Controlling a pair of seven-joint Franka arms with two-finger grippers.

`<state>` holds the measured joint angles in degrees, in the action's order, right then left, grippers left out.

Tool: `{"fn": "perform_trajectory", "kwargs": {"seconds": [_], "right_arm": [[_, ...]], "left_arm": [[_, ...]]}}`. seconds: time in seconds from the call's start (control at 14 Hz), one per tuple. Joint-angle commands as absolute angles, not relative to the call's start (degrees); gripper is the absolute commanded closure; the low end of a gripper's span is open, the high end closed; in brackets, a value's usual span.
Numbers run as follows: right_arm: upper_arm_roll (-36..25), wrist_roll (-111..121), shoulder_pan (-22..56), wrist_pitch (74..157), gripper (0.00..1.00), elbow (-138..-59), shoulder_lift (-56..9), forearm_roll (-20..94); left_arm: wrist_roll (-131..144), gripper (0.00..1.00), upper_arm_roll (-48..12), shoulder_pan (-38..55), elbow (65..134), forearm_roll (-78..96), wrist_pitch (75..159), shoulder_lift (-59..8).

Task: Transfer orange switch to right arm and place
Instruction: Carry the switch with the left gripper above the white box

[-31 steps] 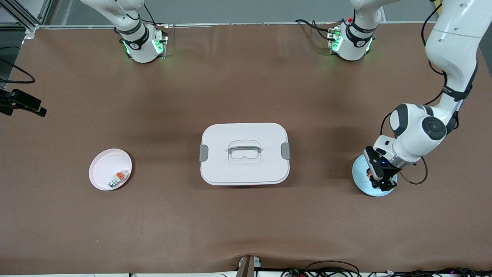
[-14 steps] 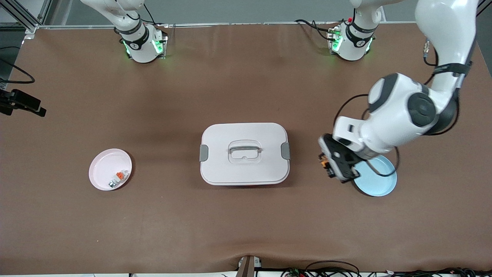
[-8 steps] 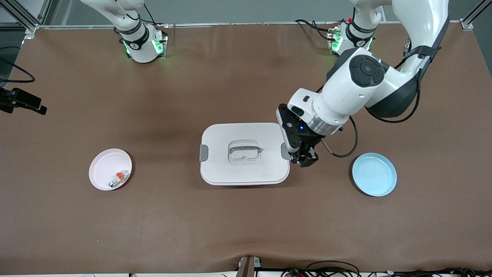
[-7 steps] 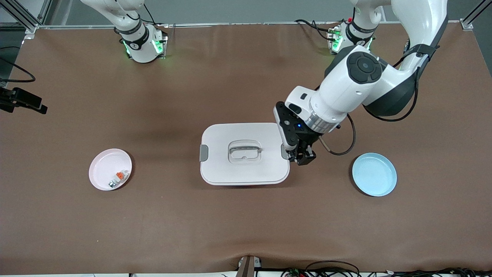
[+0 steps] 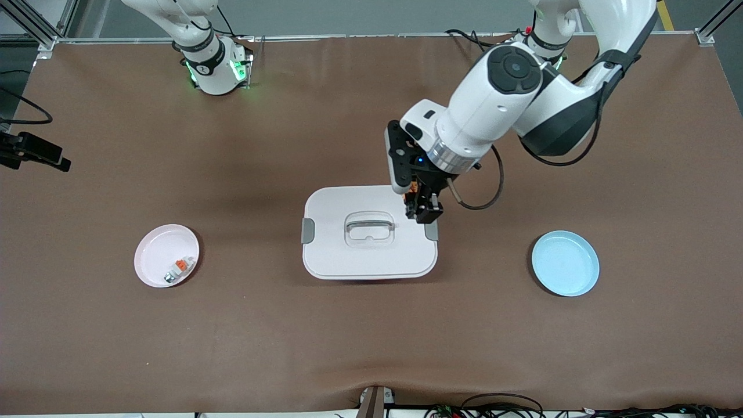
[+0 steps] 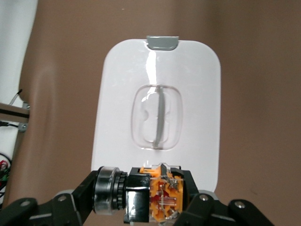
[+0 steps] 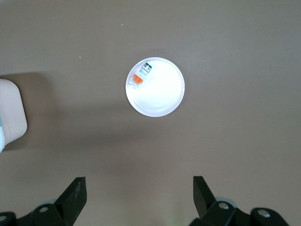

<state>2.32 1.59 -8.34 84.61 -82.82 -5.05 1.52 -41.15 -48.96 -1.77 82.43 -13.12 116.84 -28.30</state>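
Principal risk: the handover itself. The orange switch (image 6: 153,195) — a stubby black cylinder with orange moulded parts and a clear round end — is pinched across its body by the left gripper (image 5: 422,208), and very little of it stands clear of the fingers. The right gripper would have scant surface to take, so a mistimed release could drop the part onto the white rectangular plastic box lid with grey side clips (image 5: 325,249) below, from which it may roll or bounce away. A second risk is contact between the two sets of fingers when they meet over the box.

Left arm: it reaches from its base in toward the middle of the table, wrist angled downward. Its gripper hangs over the box lid's edge toward the left arm's end, near the recessed handle (image 5: 369,226), clamped firmly on the switch.

Right arm: waiting. Its base and gripper show in the front view; the right gripper (image 7: 138,195) hangs high with fingers spread wide and nothing between them, looking down on the small pink round dish (image 7: 162,101), which holds a small white piece with an orange tab (image 7: 142,74).

The pale blue round plate (image 5: 566,271), toward the left arm's end, carries nothing.
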Motion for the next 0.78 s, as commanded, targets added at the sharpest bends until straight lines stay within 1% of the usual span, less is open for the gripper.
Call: {"fn": "perform_trajectory", "kwargs": {"seconds": [0.0,0.5,0.71], "right_arm": [[2.5,1.1,-9.0,84.1,0.00,-82.0,-5.4,2.5],[2.4,1.1,-9.7,84.0,0.00,-82.2,-5.9,2.7],[2.4,-0.3,-10.9,83.5,0.00,-82.8,-6.0,5.3]], "left_arm": [[-39.6,1.00,-49.9,0.4,81.7,-14.5,114.7,-28.1],[-38.2,1.00,-50.0,1.4,81.4,-14.2,114.8,-28.2],[-38.0,1.00,-50.0,1.7,81.2,-14.2,115.4,-28.2]]}}
